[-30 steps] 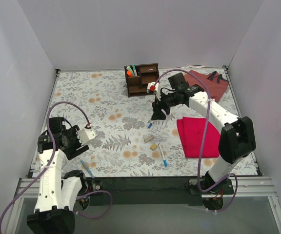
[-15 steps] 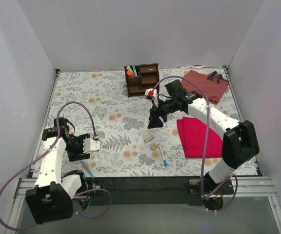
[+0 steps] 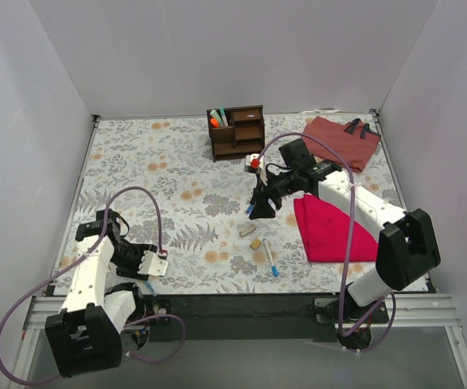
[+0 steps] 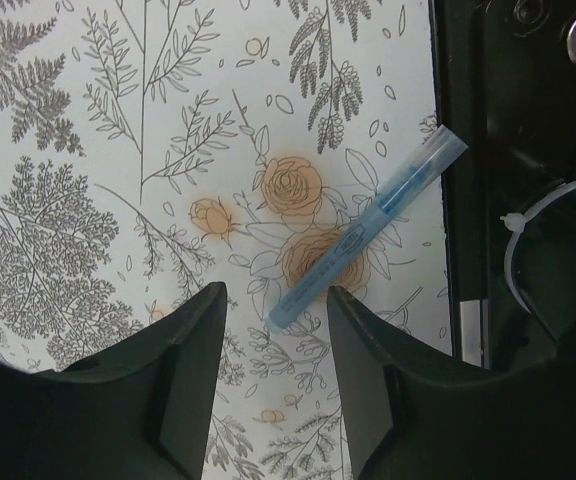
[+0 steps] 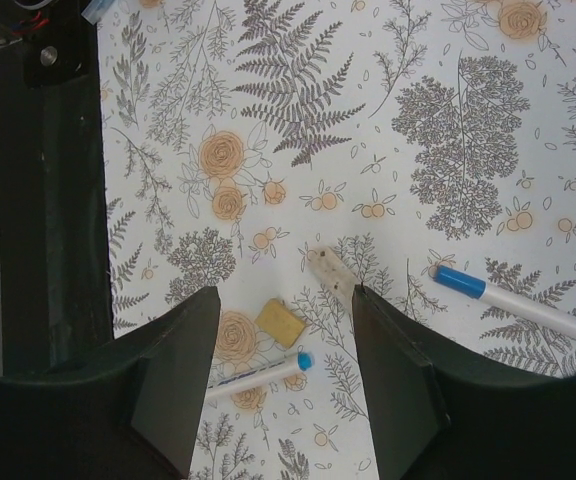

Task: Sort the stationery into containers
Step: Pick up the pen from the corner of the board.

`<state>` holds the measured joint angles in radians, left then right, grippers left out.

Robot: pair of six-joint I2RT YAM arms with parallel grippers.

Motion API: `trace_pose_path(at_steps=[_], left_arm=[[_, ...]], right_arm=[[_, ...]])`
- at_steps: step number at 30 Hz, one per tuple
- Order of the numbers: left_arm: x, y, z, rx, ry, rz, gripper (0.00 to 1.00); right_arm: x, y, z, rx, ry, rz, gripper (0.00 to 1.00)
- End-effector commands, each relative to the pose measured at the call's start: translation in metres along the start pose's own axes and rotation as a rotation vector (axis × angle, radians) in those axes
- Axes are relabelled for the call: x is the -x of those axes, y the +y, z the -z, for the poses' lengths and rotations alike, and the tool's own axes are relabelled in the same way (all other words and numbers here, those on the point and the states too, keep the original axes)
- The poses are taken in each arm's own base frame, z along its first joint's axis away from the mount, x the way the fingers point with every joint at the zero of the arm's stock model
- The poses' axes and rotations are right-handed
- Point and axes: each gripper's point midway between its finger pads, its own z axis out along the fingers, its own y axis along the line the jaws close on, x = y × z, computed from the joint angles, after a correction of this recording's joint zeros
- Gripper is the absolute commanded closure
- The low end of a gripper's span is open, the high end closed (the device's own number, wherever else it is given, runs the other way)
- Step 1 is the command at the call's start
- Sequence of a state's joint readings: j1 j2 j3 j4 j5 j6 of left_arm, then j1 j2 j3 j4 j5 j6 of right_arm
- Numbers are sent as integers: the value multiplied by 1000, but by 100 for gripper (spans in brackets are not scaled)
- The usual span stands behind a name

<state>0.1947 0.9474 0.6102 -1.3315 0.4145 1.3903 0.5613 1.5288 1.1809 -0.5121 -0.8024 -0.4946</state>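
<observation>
The translucent blue pen lies slantwise on the table near its front edge, one end between the spread fingers of the left gripper. It looks light, stiff and smooth, probably prone to rolling, so a pinch across mid-barrel seems best. The right gripper, fingers likewise spread, hangs above a small tan eraser.

A robotics lab test cell is shown. The tabletop is boxed in on three sides by plain white panels and is covered with a floral printed sheet. Two white-and-black robot arms, the left arm and the right arm, are mounted at the near edge by a metal frame rail. Purple cables are looped along them.
</observation>
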Motion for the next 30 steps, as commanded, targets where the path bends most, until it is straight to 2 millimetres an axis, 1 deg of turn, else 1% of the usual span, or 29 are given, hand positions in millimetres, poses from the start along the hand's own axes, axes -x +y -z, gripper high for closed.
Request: trace_pose_path(at_steps=[1, 5, 8, 12, 20, 24, 26, 27, 28, 29, 30], left_arm=[[8, 1, -8, 40, -38, -101, 57], [5, -3, -11, 7, -35, -91, 61], [-3, -3, -11, -12, -5, -104, 62], [-10, -4, -11, -64, 11, -136, 59], [-22, -7, -16, -170, 15, -215, 55], [-26, 3, -25, -127, 18, -254, 55], [-27, 2, -30, -115, 23, -262, 55], [-28, 7, -32, -87, 29, -268, 56], [-28, 4, -37, -77, 29, -267, 57], [-29, 9, -40, -45, 34, -280, 58], [-29, 10, -42, -34, 36, -287, 59]], right_arm=[[14, 0, 8, -27, -35, 72, 36], [14, -3, 8, -33, -34, 71, 36], [16, -5, 7, -32, -32, 74, 36], [18, -10, 6, -44, -31, 88, 36], [12, -8, 8, -53, -20, 106, 36], [13, -9, 9, -58, -19, 117, 35], [13, -11, 10, -62, -19, 134, 35], [15, -12, 10, -67, -20, 146, 35], [15, -14, 11, -73, -18, 159, 35], [17, -15, 13, -80, -19, 169, 35], [18, -17, 13, -86, -18, 176, 35]])
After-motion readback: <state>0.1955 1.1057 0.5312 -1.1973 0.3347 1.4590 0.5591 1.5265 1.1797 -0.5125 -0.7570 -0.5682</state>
